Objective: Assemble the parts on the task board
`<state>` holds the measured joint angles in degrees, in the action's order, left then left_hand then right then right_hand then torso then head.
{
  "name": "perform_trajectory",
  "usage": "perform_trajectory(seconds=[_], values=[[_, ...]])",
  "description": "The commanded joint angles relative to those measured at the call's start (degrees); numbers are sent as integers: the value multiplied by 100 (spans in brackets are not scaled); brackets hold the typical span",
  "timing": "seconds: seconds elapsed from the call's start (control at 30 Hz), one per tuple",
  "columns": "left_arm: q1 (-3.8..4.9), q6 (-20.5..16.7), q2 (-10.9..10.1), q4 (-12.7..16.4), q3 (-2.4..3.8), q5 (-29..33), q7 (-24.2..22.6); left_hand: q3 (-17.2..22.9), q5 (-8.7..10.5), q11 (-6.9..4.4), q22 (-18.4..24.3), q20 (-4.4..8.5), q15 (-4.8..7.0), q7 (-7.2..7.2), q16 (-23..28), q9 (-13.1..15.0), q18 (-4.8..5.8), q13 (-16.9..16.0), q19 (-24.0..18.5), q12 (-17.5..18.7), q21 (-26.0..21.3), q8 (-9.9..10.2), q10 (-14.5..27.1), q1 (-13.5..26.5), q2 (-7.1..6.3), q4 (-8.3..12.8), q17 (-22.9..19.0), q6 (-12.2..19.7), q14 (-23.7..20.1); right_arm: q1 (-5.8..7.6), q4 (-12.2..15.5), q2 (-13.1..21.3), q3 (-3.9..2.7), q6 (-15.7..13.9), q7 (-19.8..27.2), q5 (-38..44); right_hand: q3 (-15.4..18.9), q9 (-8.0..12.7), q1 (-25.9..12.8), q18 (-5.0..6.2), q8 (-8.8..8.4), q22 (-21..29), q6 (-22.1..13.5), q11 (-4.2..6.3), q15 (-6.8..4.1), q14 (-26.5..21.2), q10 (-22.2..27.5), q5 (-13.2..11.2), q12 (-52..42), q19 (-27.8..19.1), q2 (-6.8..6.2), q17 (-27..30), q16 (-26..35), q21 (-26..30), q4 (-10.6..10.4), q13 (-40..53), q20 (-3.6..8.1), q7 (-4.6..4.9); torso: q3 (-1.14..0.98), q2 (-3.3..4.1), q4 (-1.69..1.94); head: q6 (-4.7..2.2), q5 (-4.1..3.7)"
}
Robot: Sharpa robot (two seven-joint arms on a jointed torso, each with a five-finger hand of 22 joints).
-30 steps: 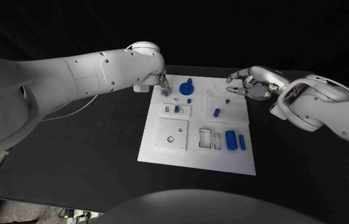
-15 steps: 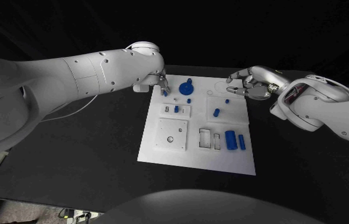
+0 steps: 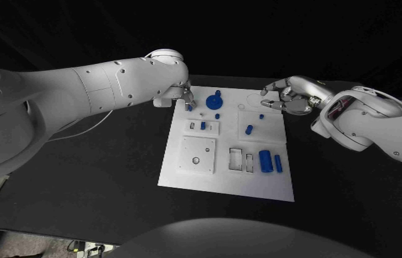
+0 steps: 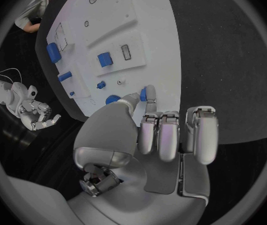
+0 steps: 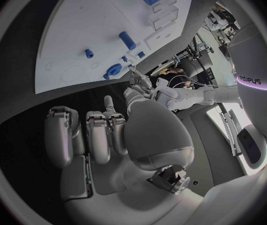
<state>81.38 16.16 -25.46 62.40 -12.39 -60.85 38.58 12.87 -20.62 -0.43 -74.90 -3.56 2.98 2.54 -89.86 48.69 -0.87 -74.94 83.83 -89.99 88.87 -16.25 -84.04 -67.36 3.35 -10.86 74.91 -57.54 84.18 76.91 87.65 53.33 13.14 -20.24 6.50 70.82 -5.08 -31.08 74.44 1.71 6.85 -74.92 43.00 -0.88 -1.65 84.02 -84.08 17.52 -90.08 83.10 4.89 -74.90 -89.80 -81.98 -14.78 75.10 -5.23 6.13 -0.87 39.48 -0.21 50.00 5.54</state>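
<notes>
The task board (image 3: pixel 201 171) lies in the middle of the head view, a white plate on the black table (image 3: pixel 100 171), with the blue parts spread over it: a round gear-like piece (image 3: pixel 215 102) near its upper edge, a small peg (image 3: pixel 250 130) toward the centre, and a larger blue block (image 3: pixel 265 160) with a slimmer blue bar (image 3: pixel 278 163) beside it at the lower right. The left hand (image 3: pixel 186 95) sits at the board's upper-left corner. In the left wrist view its thumb and a fingertip close on a small blue part (image 4: pixel 143 94) while the other fingers (image 4: pixel 171 135) lie side by side below, so it appears to be pinching that piece just above the board, close beside the gear-like piece. The right hand (image 3: pixel 284 99) hangs at the upper right of the head view, just past the board's far right corner, with fingers curled in loosely and nothing visible between them; in the right wrist view its fingers (image 5: pixel 86 135) are folded with the palm empty. The step in hand looks to be fitting the pinched part into a seat near the board's upper-left region. The next move likely calls for lining the piece over its hole and lowering it straight, keeping clear of the gear-like piece; which hole it belongs in I cannot tell.
</notes>
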Motion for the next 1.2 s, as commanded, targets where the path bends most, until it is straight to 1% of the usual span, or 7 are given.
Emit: perform_trajectory(seconds=[0.03, 0.33, 0.5, 0.77, 0.97, 1.17, 1.2], values=[[-7, 40, 9, 4, 0, 75, -41, 104, -25, -57, -1447, 44, 46, 9, -14, 20, 48, -1506, 510, -1, -23, 6, -596, -72, -20, 42, 1509, -46, 582, -3, 8, 0, 1, 60, -5, 32, -25, -6, 64, 61, 30, -1203, 52, -42, 19, 598, -592, 22, 8, 7, 15, -1510, -20, 14, -2, 1490, 20, 0, -1, -2, 1, 0, 4], [-8, -55, -25, 43, 1, 79, -61, 404, -104, -73, -1450, 64, 63, -1, -14, 83, 49, -1506, 514, -1, -21, -5, -596, -178, -111, 254, 1509, -57, 582, -4, 7, 6, 1, 48, -1, 32, -25, -6, 64, 61, 30, -1203, 52, -42, 19, 598, -592, 22, 8, 7, 15, -1510, -20, 14, -2, 1490, 20, 0, -1, -2, 0, 0, 5], [-7, -109, -48, 75, 2, 78, -73, 534, -104, -77, -1452, 68, 66, -4, -14, 110, 50, -1506, 516, -1, -19, -15, -596, -194, -142, 322, 1509, -67, 582, -6, 7, 10, 1, 46, -8, 32, -27, -6, 69, 63, 32, -1201, 61, -43, 20, 598, -592, 25, 8, 2, 13, -1510, -20, 20, 1, 1490, 20, 1, -2, -5, -1, 0, 5], [10, -133, -122, 178, 9, 19, -78, 606, -105, -79, -1451, 70, 69, -4, -14, 126, 49, -1506, 514, -1, -22, -22, -596, -191, -165, 356, 1509, -76, 582, -10, 6, 22, 1, 43, -16, 32, -28, -6, 70, 63, 32, -1200, 63, -43, 20, 598, -592, 26, 8, 1, 13, -1510, -20, 21, 2, 1490, 20, 1, -3, -7, 2, 0, -17], [94, -122, -243, 362, 19, -34, -60, 619, -102, -79, -1452, 70, 70, -3, -14, 129, 50, -1506, 516, -1, -21, -23, -596, -188, -167, 359, 1509, -79, 582, -11, 1, 31, 1, 49, -25, 32, -28, -6, 70, 63, 32, -1200, 63, -43, 20, 598, -592, 26, 8, 1, 13, -1510, -20, 21, 2, 1490, 20, 1, -3, -6, 3, 0, -17], [248, 14, -407, 671, 22, -74, -14, 641, -85, -78, -1451, 71, 70, -1, -14, 135, 49, -1506, 515, -1, -23, -26, -596, -171, -176, 361, 1509, -84, 582, -13, -6, 26, 1, 59, -35, 32, -28, -6, 70, 63, 32, -1200, 63, -43, 20, 598, -592, 26, 8, 1, 13, -1510, -20, 21, 2, 1490, 20, 1, -5, -8, 4, 0, -5], [287, 95, -451, 771, 20, -89, 5, 646, -80, -78, -1452, 71, 71, -1, -14, 137, 49, -1506, 515, -1, -22, -27, -596, -167, -179, 362, 1509, -84, 582, -13, -10, 21, 1, 62, -37, 32, -28, -6, 70, 63, 32, -1200, 63, -43, 20, 598, -592, 26, 8, 1, 13, -1510, -20, 21, 2, 1490, 20, 1, -7, -12, 5, 0, 8]])
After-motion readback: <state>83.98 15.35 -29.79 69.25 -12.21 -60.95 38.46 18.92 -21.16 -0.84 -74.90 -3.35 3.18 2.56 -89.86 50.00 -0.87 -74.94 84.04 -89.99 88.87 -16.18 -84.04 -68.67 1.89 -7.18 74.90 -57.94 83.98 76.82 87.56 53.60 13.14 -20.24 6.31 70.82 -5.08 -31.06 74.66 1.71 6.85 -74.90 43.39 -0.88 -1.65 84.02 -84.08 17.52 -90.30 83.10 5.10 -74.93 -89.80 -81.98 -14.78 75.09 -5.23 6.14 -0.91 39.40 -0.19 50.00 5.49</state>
